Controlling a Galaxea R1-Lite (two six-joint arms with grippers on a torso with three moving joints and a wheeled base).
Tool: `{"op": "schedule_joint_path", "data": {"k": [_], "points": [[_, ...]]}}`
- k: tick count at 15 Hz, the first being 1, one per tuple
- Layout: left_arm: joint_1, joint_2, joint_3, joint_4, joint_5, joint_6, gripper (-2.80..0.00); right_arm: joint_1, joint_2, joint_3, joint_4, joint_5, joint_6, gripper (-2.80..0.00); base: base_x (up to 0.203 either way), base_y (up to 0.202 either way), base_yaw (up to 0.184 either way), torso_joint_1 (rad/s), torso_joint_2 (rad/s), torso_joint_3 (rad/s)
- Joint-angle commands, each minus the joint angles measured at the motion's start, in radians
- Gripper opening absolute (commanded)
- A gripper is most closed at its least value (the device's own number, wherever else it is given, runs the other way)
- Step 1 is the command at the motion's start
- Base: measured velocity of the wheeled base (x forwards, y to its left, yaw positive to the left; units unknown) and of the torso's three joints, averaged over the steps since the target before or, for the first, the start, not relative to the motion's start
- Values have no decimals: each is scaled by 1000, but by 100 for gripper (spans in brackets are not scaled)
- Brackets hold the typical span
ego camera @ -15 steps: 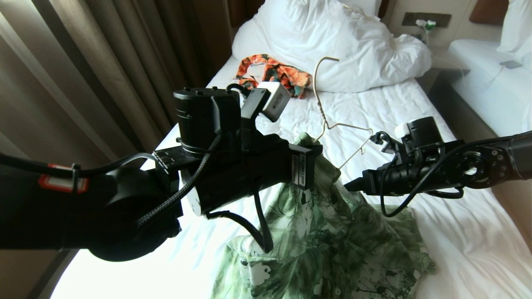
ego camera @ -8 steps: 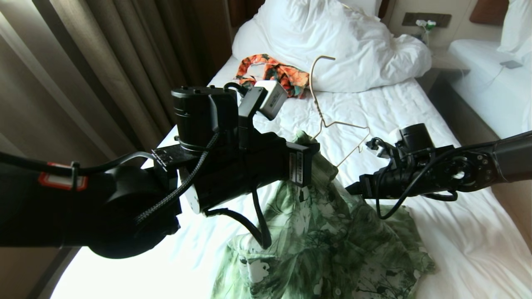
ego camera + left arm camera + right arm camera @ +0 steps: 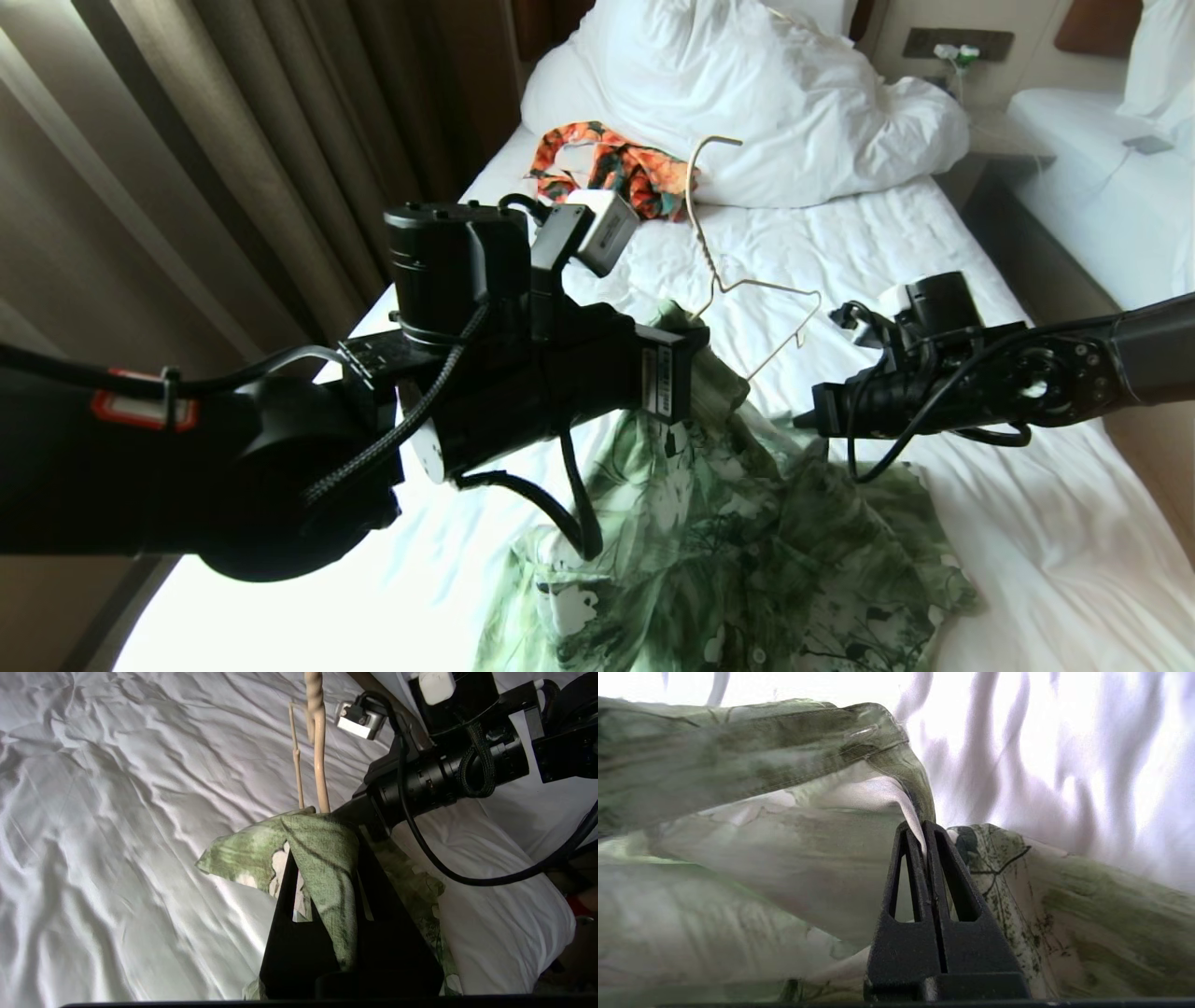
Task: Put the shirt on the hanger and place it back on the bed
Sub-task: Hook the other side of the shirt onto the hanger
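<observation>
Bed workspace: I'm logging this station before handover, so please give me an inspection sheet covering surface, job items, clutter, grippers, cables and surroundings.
Surface: bed, wrinkled white sheet, bunched white duvet at the head.
Job's things: shirt lifted at one end, the rest lying on the sheet; hanger partly inside the raised cloth, hook up.
Clutter: orange patterned garment beside the duvet.
Grippers: left gripper shut on shirt at the hanger; right gripper shut on a shirt edge.
Cables: black cables looped along both arms, one hanging over the shirt.
Surroundings: brown curtains on the left, second bed on the right.
</observation>
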Motion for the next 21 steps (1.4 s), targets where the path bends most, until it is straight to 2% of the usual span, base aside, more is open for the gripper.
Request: {"op": "schedule_joint_path", "data": {"k": [1,5,8,13,16,19,21], "points": [[3,-4,27,-3,1,-20,-280,-45,-34,1,0,5,4,-280,0,0,0,0,0,0],[-25,-23,70,0,14,-51,-280,-106,-54,1,0,9,5,-280,0,0,0,0,0,0],[-61,-41,80,13,70,-64,-280,-119,-52,-5,-3,9,5,-280,0,0,0,0,0,0],[-117,-110,99,66,84,-87,-280,-126,-57,-27,-4,9,5,-280,0,0,0,0,0,0],[-125,-119,106,82,84,-89,-280,-126,-59,-38,-4,9,6,-280,0,0,0,0,0,0],[-134,-112,124,80,86,-89,-280,-125,-66,-63,-4,10,54,-280,0,0,0,0,0,0],[-135,-109,131,80,86,-89,-280,-125,-75,-65,-6,9,54,-280,0,0,0,0,0,0]]}}
